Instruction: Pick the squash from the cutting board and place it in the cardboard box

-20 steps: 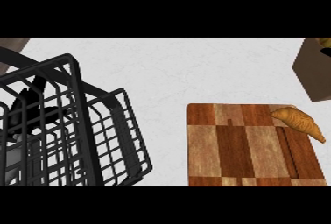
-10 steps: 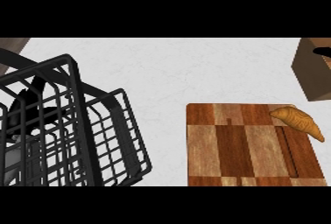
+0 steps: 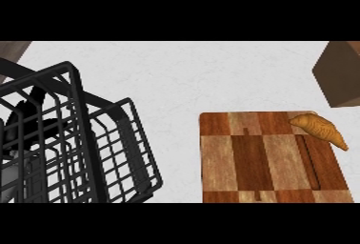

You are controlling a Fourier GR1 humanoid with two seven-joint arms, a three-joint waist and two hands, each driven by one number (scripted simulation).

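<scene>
Black wire makes up the basket (image 3: 70,143) that fills the left of the head view, a deep open-topped crate of crossed bars standing on the pale, faintly mottled counter (image 3: 197,76). Through its bars a dark shape shows at the left, with a grey length below it near the lower left edge; this looks like the robot's left hand (image 3: 32,119) and forearm seen behind or within the wire, but the bars break it up too much to say whether its fingers are apart, together or closed on anything. No object can be made out lying in the basket. The right hand does not show at all. To the right of the basket, apart from it across a strip of bare counter, lies the cutting board (image 3: 271,157), a rectangle of light and dark wood blocks in a chequered pattern, with a dark groove running down its right part. A croissant (image 3: 320,129) lies on the board's upper right corner: an orange-tan, tapered piece, thicker at its upper left end and narrowing to a point that reaches toward the board's right edge. Nothing touches it. Beyond the board, at the upper right edge of the view, stands the cardboard box (image 3: 341,74), plain brown, cut off by the frame so that only part of its side and corner show; its inside cannot be seen. It sits near the croissant but clear of the board. A strip of brown surface (image 3: 10,47) shows at the upper left corner. No labels, brands or writing can be read anywhere.
</scene>
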